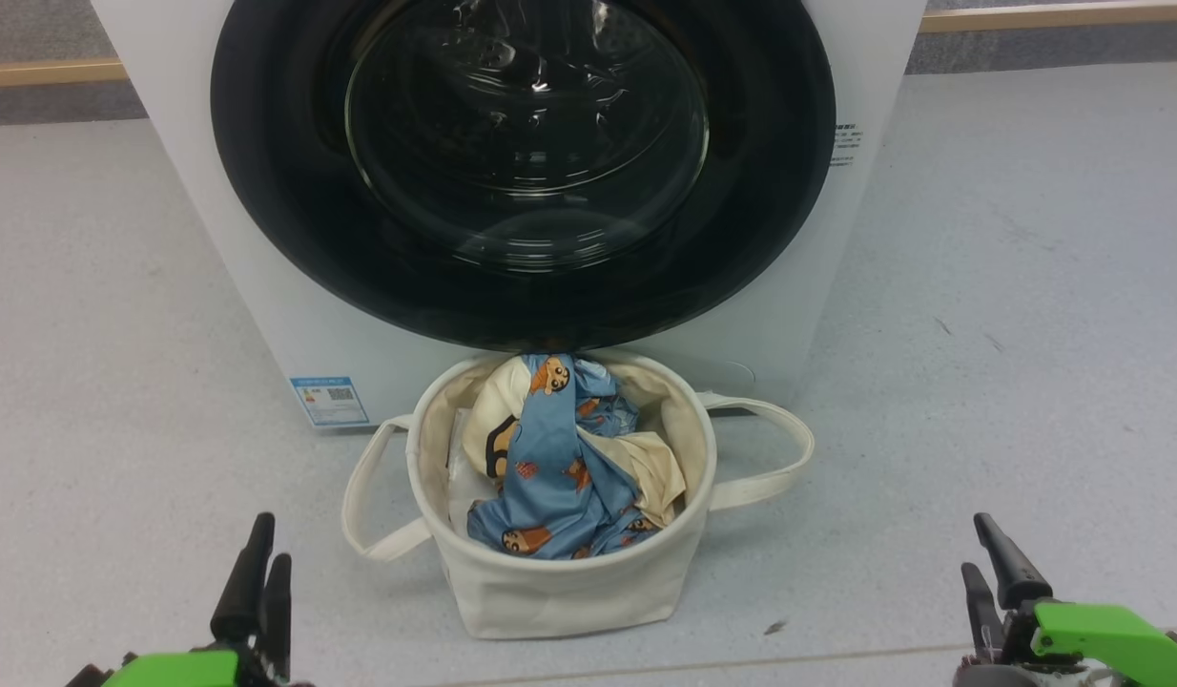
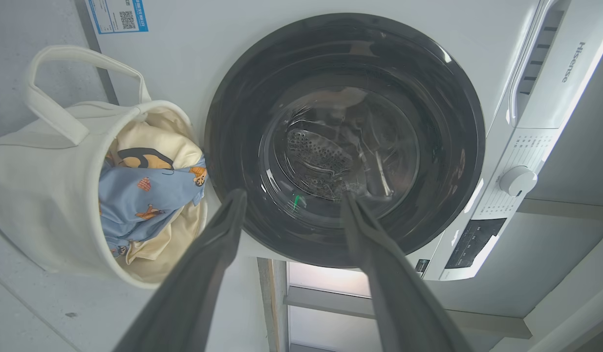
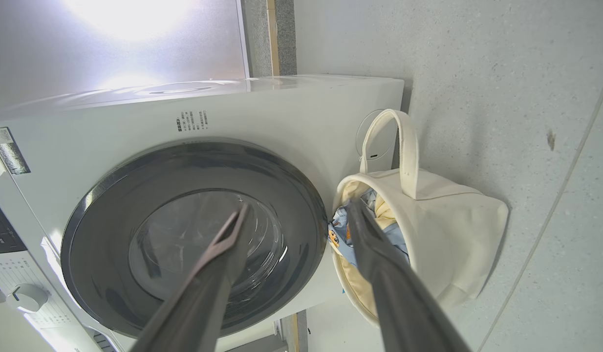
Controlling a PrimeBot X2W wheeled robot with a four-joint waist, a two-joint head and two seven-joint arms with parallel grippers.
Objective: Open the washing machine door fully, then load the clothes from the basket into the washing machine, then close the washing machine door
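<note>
The washing machine (image 1: pixel 264 324) stands straight ahead, its black-rimmed door (image 1: pixel 283 191) shut against the white front. On the floor right in front of it is the cream basket (image 1: pixel 560 592), holding the clothes (image 1: pixel 550 458): blue bear-print fabric over a cream-yellow garment. My left gripper (image 1: pixel 262 572) is low at the near left and my right gripper (image 1: pixel 991 568) low at the near right, both well short of the basket. In the left wrist view the left gripper (image 2: pixel 294 195) is open and empty before the door (image 2: pixel 233 122). The right gripper (image 3: pixel 297 205) is open too, out to the right of the basket (image 3: pixel 453 230).
A blue label sticker (image 1: pixel 329 401) sits on the machine's lower left front. The control panel with a white knob (image 2: pixel 517 181) runs along the machine's top. Grey speckled floor (image 1: pixel 1027 382) stretches on both sides of the basket, whose loop handles (image 1: pixel 770 458) stick out sideways.
</note>
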